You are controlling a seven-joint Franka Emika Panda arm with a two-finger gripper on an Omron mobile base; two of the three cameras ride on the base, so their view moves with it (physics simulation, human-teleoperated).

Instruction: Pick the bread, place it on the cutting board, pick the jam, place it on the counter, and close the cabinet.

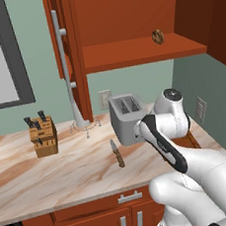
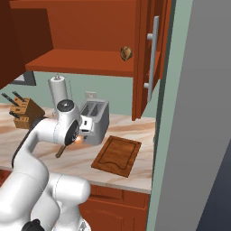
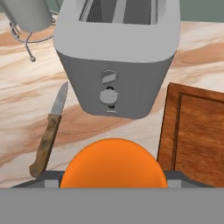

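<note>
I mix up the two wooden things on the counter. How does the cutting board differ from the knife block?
The cutting board lies flat, dark brown, bare, right of the toaster. The knife block stands upright, lighter, holding dark-handled knives, far left. Both are wood and rest on the counter.

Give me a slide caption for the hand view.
Gripper holding the orange jam above the counter, toaster ahead, knife and cutting board alongside.

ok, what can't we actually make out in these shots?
- Jam: hand view, its lower part cut off at the bottom, lid unseen; right base view shows an orange sliver behind the arm.
- Jaws: partly hidden by the jam; grip unconfirmed.
- Cutting board: left base view, mostly behind the arm.
- Bread: tiny on the cabinet shelf.
</note>
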